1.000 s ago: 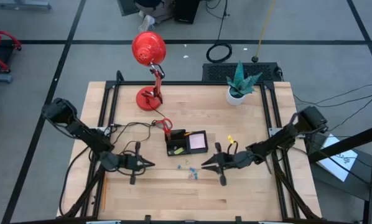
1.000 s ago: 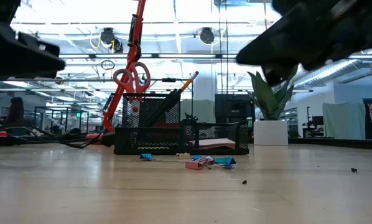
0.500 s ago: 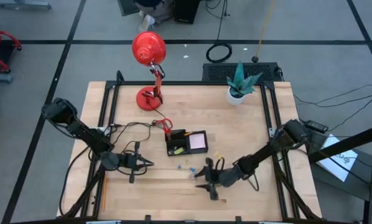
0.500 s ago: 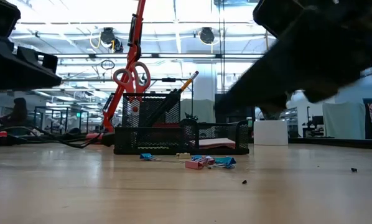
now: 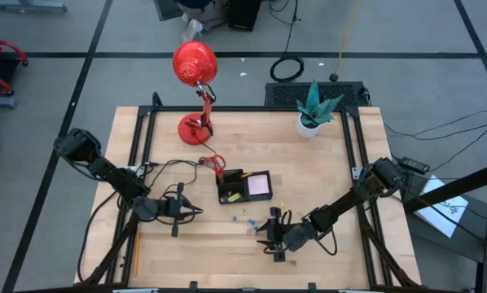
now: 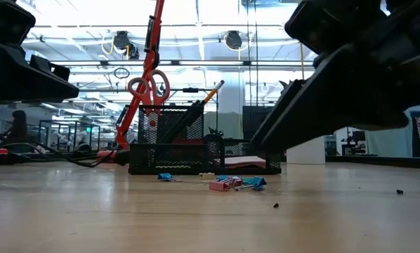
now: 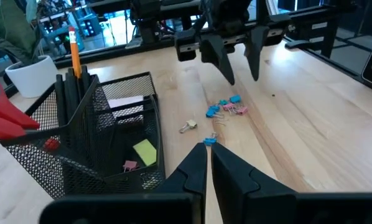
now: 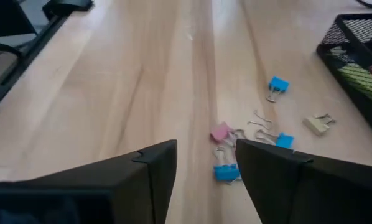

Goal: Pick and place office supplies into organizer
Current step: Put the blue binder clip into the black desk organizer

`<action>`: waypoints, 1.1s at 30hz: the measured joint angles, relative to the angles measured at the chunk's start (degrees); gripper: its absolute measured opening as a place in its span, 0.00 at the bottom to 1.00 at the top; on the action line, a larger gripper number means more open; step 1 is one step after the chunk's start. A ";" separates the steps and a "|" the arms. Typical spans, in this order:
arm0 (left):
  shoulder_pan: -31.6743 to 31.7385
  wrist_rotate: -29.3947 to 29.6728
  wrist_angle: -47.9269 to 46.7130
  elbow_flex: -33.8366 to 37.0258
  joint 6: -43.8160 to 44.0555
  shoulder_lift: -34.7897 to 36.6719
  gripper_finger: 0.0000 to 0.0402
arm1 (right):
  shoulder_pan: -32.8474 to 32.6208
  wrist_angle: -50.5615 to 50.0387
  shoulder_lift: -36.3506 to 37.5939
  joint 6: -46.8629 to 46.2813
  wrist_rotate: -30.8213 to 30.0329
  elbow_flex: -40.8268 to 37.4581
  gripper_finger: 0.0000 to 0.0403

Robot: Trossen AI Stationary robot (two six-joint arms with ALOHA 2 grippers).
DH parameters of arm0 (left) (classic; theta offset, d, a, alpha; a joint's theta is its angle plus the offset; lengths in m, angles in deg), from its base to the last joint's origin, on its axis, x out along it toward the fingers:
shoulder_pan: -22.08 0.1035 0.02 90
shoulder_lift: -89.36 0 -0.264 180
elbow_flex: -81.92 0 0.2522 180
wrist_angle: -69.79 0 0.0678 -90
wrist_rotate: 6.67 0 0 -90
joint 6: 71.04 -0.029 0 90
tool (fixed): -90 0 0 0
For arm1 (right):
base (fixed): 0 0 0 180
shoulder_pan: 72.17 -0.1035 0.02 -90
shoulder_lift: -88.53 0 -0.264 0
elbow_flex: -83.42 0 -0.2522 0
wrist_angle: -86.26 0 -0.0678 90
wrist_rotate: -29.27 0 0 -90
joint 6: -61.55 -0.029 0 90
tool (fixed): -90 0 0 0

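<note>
Right gripper [image 8: 201, 165], fingers spread, hovers with the clips [image 8: 226, 171] just ahead between its tips; left gripper [image 7: 206, 163], pressed together, sits farther

Red desk lamp [image 5: 195, 65] and potted plant [image 5: 313, 110] at table's [image 5: 325, 163] far edge

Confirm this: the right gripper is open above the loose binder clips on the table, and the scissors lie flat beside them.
Not quite. The red-handled scissors stand upright in the black mesh organizer, as the left wrist view shows. The rest holds: the right gripper is open above the loose binder clips on the table.
</note>
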 joint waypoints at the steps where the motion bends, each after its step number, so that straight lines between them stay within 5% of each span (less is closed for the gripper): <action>1: 0.00 0.00 0.02 0.00 0.00 0.00 0.08 | 0.05 -0.36 0.00 -0.15 -0.43 0.00 0.38; 33: 0.00 0.02 -0.37 -0.02 0.75 0.00 0.08 | 1.69 0.59 0.00 -2.44 -4.93 -0.02 0.39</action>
